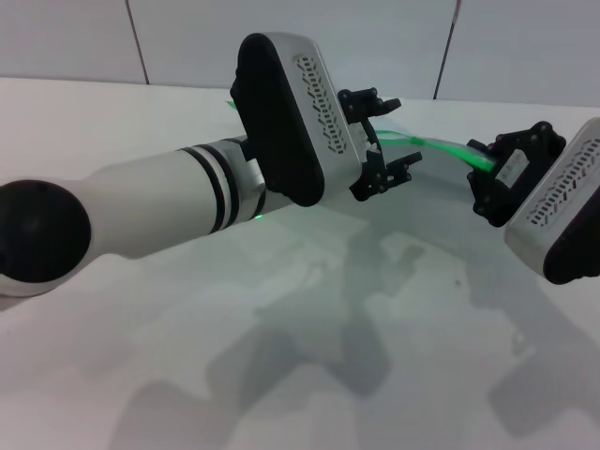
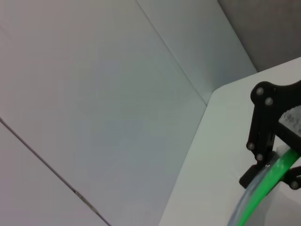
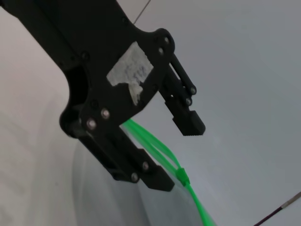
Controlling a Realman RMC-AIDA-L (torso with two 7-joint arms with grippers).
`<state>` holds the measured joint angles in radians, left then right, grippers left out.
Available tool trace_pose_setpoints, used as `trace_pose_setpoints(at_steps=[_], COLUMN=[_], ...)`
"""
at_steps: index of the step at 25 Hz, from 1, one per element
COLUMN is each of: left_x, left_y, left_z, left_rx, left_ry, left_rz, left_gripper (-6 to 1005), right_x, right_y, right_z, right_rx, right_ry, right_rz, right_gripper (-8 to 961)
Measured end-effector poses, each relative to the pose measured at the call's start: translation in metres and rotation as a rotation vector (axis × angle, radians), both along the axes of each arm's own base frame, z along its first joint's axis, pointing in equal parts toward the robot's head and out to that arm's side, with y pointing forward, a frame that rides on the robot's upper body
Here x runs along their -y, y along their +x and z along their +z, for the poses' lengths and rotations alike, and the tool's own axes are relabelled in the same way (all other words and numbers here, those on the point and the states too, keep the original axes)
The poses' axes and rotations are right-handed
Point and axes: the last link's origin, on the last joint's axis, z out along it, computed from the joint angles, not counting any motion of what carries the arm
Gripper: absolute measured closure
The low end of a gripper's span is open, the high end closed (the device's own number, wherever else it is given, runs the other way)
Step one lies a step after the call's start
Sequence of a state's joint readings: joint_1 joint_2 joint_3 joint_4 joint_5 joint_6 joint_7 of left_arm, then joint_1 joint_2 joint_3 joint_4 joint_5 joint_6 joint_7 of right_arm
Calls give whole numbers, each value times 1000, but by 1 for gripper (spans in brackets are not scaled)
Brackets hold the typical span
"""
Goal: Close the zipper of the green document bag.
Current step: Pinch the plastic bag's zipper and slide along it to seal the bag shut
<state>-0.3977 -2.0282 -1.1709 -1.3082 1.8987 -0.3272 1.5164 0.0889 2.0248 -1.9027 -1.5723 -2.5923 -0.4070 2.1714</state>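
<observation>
The green document bag (image 3: 106,200) hangs above the table as a pale translucent sheet. Its zipper (image 1: 433,144) is a bright green strip running between my two grippers. My left gripper (image 1: 388,135) is open, one finger above the strip and one below it. The right wrist view shows the left gripper (image 3: 178,151) close up, with the small green slider tab (image 3: 182,177) just beside its lower finger (image 3: 155,181). The strip splits into two strands past the slider. My right gripper (image 1: 484,165) is shut on the far end of the bag's green edge, and this right gripper (image 2: 277,162) also shows in the left wrist view.
The white table (image 1: 281,356) lies under both arms, with their shadows on it. A pale panelled wall (image 1: 375,37) stands behind its far edge. The table's corner (image 2: 221,89) meets the wall in the left wrist view.
</observation>
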Motion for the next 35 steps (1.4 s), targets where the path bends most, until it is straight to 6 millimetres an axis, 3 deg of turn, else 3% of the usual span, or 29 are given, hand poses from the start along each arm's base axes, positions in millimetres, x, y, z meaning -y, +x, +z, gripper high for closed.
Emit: trace_pose_setpoints(at_steps=[26, 35], left_x=[0, -1], left_y=[1, 2], left_z=[-11, -9], left_rx=[-40, -34], left_ry=[-18, -12], left_rz=[-28, -29], left_gripper=[516, 662], right_x=[0, 0], right_y=[-2, -3], right_z=[-4, -4], right_rx=[2, 1], right_ry=[-8, -9], right_rz=[10, 12], right_gripper=[864, 853])
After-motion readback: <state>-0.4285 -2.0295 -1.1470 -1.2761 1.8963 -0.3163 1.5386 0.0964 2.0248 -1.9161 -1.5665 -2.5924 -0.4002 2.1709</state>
